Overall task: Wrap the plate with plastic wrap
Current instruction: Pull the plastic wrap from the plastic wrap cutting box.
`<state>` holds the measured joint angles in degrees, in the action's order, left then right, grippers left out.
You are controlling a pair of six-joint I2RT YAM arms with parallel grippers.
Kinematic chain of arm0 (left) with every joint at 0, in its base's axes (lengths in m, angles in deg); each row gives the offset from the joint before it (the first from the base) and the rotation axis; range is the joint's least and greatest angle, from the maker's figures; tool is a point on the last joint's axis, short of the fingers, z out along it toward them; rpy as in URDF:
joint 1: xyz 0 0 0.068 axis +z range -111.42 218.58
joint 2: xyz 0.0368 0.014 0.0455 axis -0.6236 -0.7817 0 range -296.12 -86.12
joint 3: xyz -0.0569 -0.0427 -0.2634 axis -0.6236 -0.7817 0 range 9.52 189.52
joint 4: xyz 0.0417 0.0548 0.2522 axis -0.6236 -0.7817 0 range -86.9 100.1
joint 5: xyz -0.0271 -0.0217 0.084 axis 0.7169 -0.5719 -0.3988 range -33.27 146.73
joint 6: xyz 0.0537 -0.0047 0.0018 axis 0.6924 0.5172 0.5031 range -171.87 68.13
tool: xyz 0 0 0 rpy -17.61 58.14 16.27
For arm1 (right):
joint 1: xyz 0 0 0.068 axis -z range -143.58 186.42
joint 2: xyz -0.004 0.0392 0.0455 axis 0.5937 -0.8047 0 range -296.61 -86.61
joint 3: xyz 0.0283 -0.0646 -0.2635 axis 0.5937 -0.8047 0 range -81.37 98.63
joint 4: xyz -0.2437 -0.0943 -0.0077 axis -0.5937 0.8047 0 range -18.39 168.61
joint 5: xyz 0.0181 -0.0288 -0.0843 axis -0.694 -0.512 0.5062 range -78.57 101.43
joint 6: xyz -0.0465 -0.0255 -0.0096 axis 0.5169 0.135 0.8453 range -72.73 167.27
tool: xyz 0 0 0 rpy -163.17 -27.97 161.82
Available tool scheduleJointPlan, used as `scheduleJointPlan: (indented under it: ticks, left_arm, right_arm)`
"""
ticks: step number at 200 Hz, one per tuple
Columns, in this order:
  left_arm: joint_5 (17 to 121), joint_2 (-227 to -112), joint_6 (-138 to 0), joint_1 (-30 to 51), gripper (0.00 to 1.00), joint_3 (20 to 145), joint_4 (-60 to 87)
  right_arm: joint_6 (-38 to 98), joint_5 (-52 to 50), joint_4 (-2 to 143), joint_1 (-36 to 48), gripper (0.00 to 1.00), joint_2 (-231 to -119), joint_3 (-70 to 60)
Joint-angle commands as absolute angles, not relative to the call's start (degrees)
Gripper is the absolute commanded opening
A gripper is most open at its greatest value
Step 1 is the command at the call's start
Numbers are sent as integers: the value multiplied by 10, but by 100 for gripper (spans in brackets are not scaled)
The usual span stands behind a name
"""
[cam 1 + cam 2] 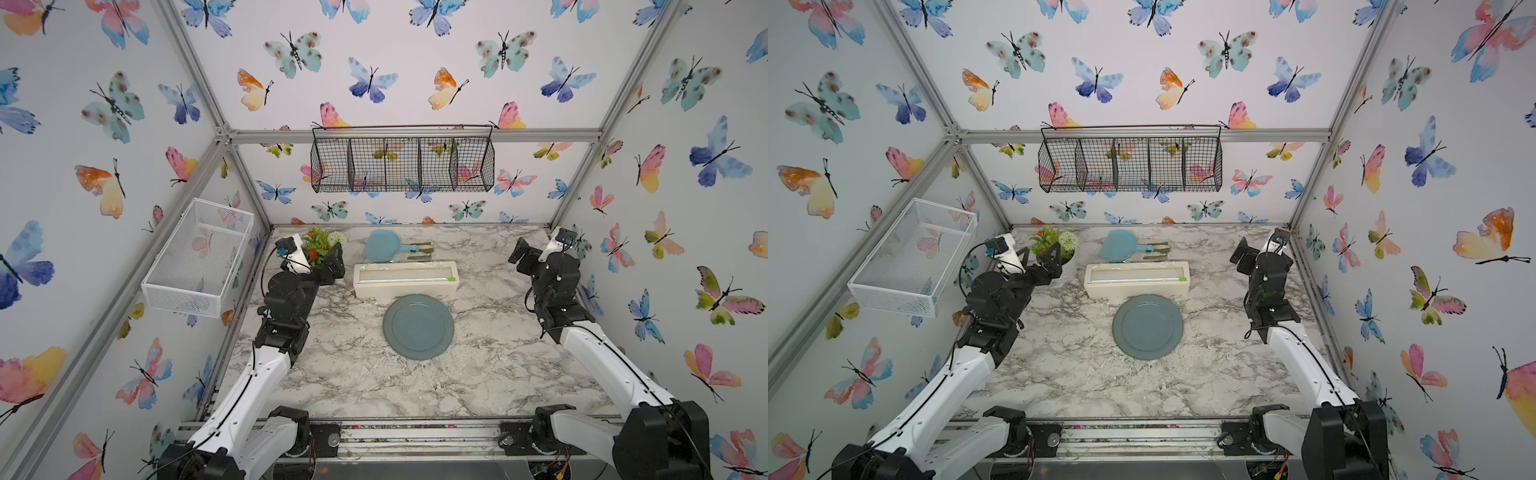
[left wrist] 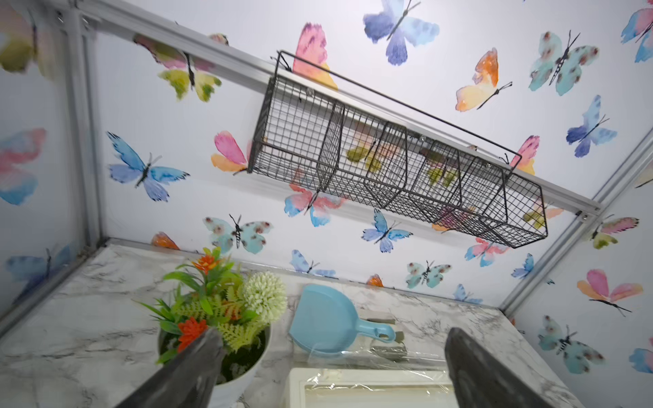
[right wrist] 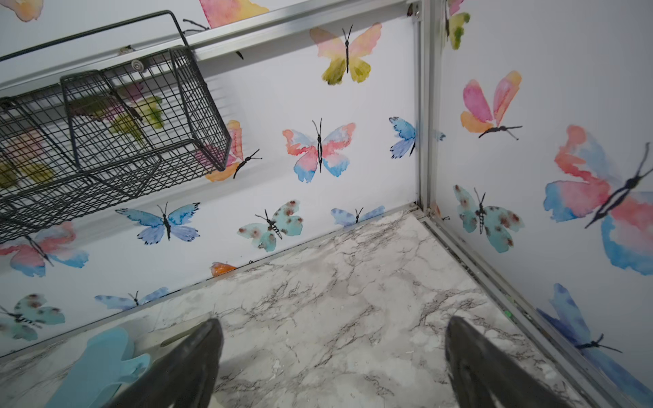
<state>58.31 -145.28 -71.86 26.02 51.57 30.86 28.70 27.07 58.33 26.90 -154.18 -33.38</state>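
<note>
The slate grey-blue plate [image 1: 418,327] [image 1: 1147,327] lies flat and bare at mid-table. Just behind it, and touching its far rim, stands the long cream-white box [image 1: 406,280] [image 1: 1137,279] with a green slider at its right end. Wrinkled plastic wrap [image 2: 371,356] lies over the box's open top and far edge. My left gripper [image 1: 338,264] [image 2: 334,333] hovers open left of the box, beside the plant, holding nothing. My right gripper [image 1: 516,254] [image 3: 332,323] is open over bare marble at the far right, well clear of box and plate.
A potted fake plant [image 1: 322,245] [image 2: 215,318] stands at the back left by the left gripper. A light-blue paddle dish [image 1: 380,247] and an olive-green utensil [image 1: 419,251] lie behind the box. A black wire basket [image 1: 402,164] hangs on the back wall, a white mesh basket [image 1: 199,257] on the left wall.
</note>
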Motion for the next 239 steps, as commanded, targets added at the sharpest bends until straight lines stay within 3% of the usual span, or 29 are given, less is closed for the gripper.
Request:
scheduleJointPlan:
  ticks: [1,19,45,107,198,239]
  left_arm:
    - [744,-1558,-744,259,89,600,167]
    - [795,-1646,-719,226,84,688,88]
    - [745,-1754,-671,167,85,800,6]
    - [767,-2028,-643,221,87,1113,-196]
    - [839,-2105,-652,283,85,1112,-183]
    - [890,-2119,-668,284,89,1105,-152]
  right_arm:
    - [250,123,733,266,99,-1575,-299]
    - [251,34,721,266,98,-1599,-275]
    - [262,-43,716,266,96,-1646,-245]
    - [278,-205,726,254,93,-1782,-150]
    - [339,-220,783,190,86,-1899,-43]
    - [354,-214,798,178,85,-1933,-15]
